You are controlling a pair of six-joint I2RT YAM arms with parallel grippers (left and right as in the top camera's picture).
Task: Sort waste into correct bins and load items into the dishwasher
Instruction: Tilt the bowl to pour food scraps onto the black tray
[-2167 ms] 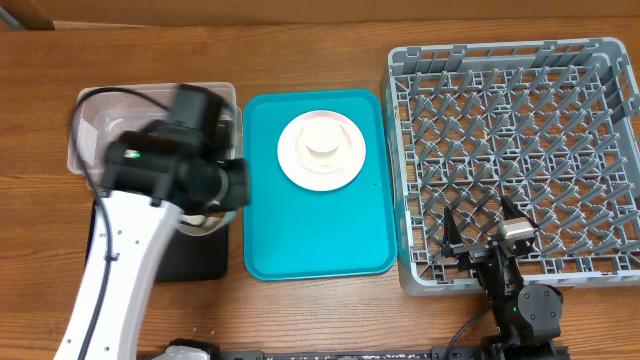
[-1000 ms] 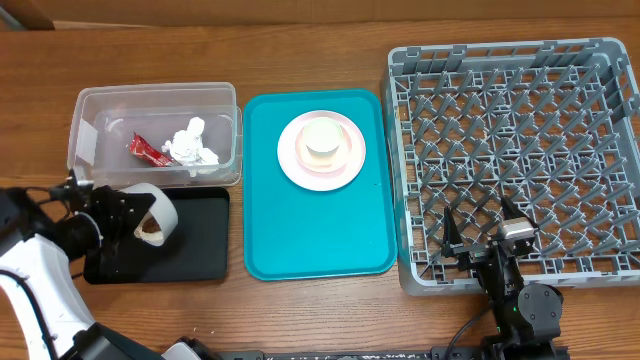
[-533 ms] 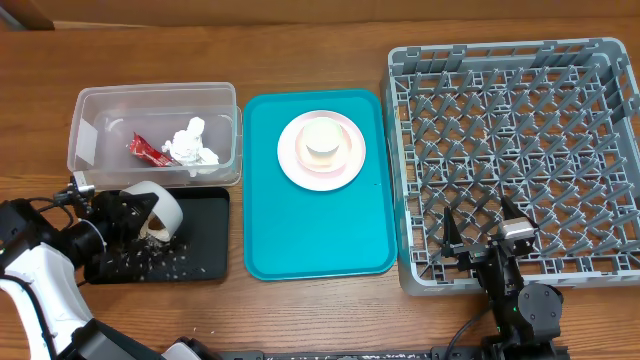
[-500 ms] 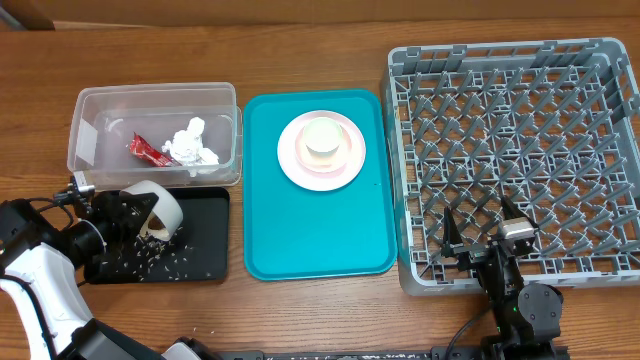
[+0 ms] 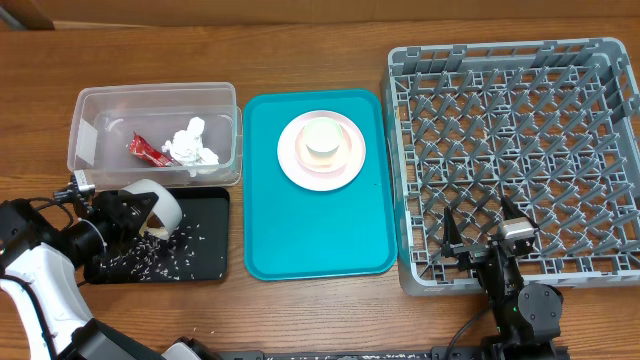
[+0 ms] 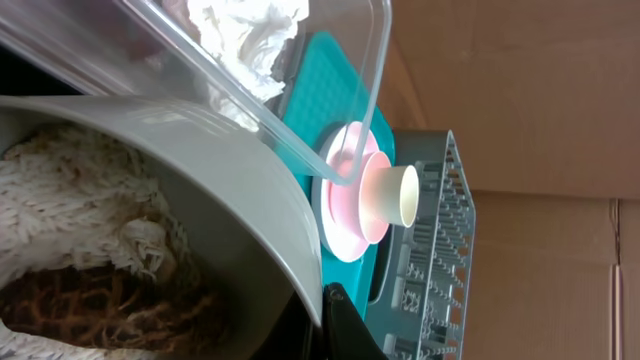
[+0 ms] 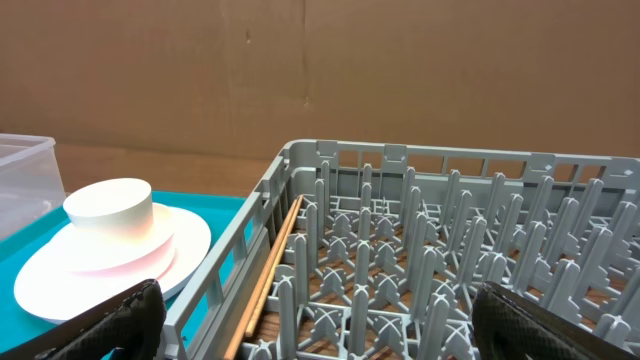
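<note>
- Black left claw (image 5: 108, 214) is clamped tight on the rim of the bowl (image 5: 155, 205), which it holds tipped on its side over the 9 o'clock end of the black tray (image 5: 222, 232).
- Rice (image 5: 165, 254) lies strewn over that tray at 8 o'clock on the counter (image 5: 300, 320). The wrist view shows a clump of rice and brown bits inside the bowl, so I judge the emptying only partly done.
- Just beyond, at 10 o'clock, the tub (image 5: 86, 120) holds the wrapper (image 5: 146, 149) and the tissue (image 5: 192, 145); that part of the sorting looks finished.
- Left to do: the plate (image 5: 346, 166) with the cup (image 5: 322, 140) on it sits on the teal tray (image 5: 300, 235) at the middle, and the rack (image 5: 510, 100) at 3 o'clock carries no dishes. I see a second bowl on the plate, under the cup.
- Right claw (image 5: 478, 232) rests wide open and empty over the rack's 6 o'clock edge.
- Against a second ago: the black tray was bare then and now carries scattered grains. Half a second ago there were fewer, lying closer to the bowl. The right claw, plate and cup have not moved.
</note>
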